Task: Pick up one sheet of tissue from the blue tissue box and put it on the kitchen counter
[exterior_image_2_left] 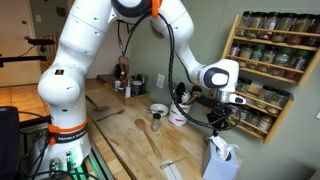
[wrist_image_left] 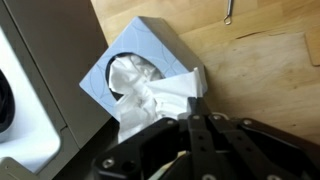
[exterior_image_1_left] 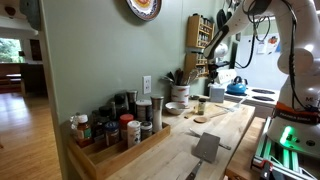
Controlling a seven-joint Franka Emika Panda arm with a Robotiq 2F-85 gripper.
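1. Claw [wrist_image_left: 194, 118]: two dark, straight metal fingers pressed together at their tips. They pinch a fold of the tissue [wrist_image_left: 160, 95], seen from directly above in the wrist view.
2. Tissue: a white, soft, crumpled sheet. It rises from the box opening and is drawn out into a ridge that ends at the claw tips, with its lower part still inside the opening.
3. Blue tissue box [wrist_image_left: 135, 55]: a pale blue cardboard cube with an oval opening on top. It stands on the counter [wrist_image_left: 265, 90], just beside a white appliance [wrist_image_left: 35, 115] with a smooth, glossy edge.
4. Counter: light butcher-block wood with visible grain and plank seams.
5. In an exterior view, the claw [exterior_image_2_left: 219, 122] hangs just above the box [exterior_image_2_left: 222, 163], with white tissue standing up between them.
6. Arm [exterior_image_2_left: 85, 60]: glossy white rounded segments that arch over the counter [exterior_image_2_left: 125, 135].
7. Spice shelf [exterior_image_2_left: 265, 65]: a wooden wall rack with rows of small jars, behind the claw.
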